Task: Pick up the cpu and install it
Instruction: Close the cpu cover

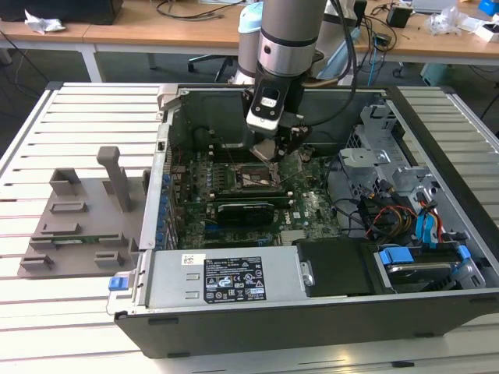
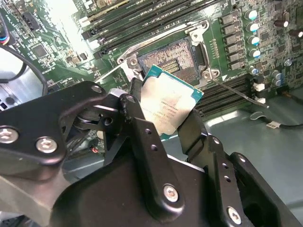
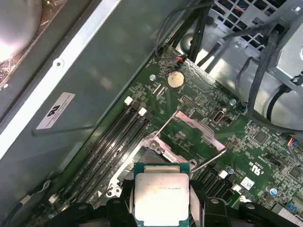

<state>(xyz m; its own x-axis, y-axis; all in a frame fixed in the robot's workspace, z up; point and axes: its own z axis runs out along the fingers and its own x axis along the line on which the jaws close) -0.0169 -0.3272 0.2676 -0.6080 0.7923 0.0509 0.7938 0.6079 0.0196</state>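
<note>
The cpu (image 2: 168,106) (image 3: 161,196) is a flat square chip with a dull silver top and a thin green rim. My gripper (image 2: 163,113) (image 1: 274,149) is shut on it, one black finger on each side edge. It hangs tilted a little above the open socket (image 2: 177,59) on the green motherboard (image 1: 312,206); in the first wrist view the socket frame (image 3: 156,150) lies just beyond the chip. In the exterior view the arm reaches down into the open computer case (image 1: 168,140) over the socket (image 1: 253,179).
Memory slots (image 3: 111,142) run beside the socket, and its thin wire lever (image 2: 236,92) stands off to one side. Cables and drive bays (image 1: 405,202) crowd the case at the exterior view's right. A grey plastic tray (image 1: 78,226) lies on the slatted table at the left.
</note>
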